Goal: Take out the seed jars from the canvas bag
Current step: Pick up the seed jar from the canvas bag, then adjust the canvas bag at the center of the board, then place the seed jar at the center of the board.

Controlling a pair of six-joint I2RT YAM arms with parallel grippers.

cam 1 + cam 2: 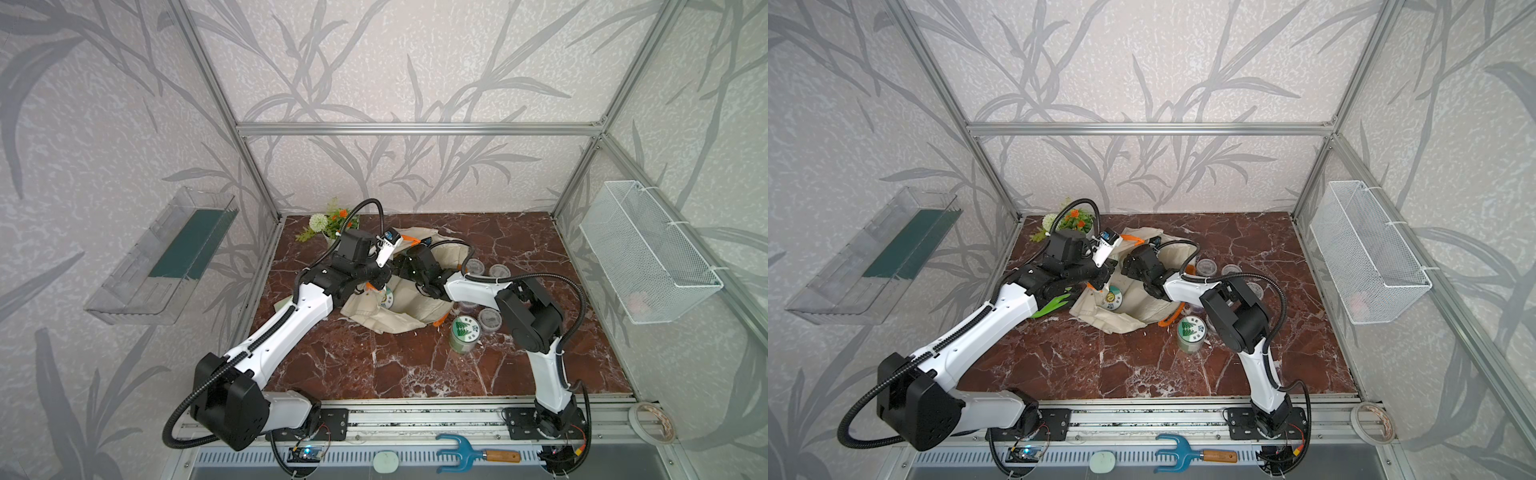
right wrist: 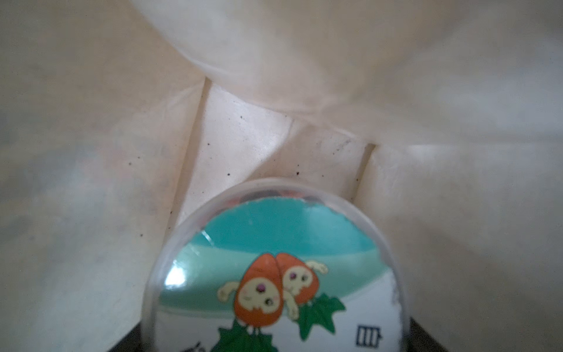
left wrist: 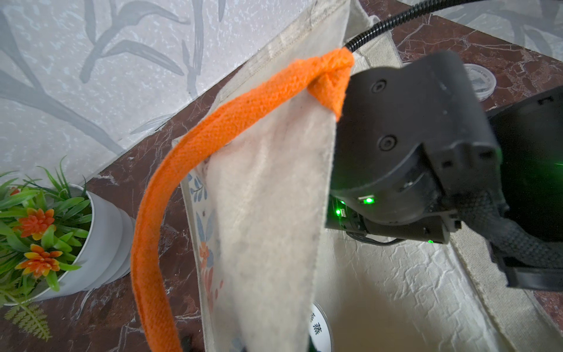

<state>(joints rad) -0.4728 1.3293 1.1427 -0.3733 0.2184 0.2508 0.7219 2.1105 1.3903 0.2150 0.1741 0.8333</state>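
The beige canvas bag (image 1: 399, 320) (image 1: 1121, 322) lies mid-table, its mouth lifted. My left gripper (image 1: 372, 286) is shut on the bag's upper edge by the orange strap (image 3: 213, 131). A white-lidded seed jar (image 1: 387, 298) (image 3: 320, 329) sits in the mouth. My right gripper (image 2: 274, 344) reaches inside the bag, its fingers hidden in both top views. A seed jar with a teal and orange pictured lid (image 2: 274, 243) fills its jaws, the fingers against both sides. Outside stand a green-pictured jar (image 1: 464, 332) (image 1: 1190, 332) and clear jars (image 1: 475, 266) (image 1: 500, 271) (image 1: 490, 319).
A white flower pot with fake plants (image 1: 332, 226) (image 3: 100, 243) stands at the back left, close to the bag. A wire basket (image 1: 648, 257) hangs on the right wall, a clear shelf (image 1: 166, 257) on the left. A blue hand rake (image 1: 469, 453) lies on the front rail.
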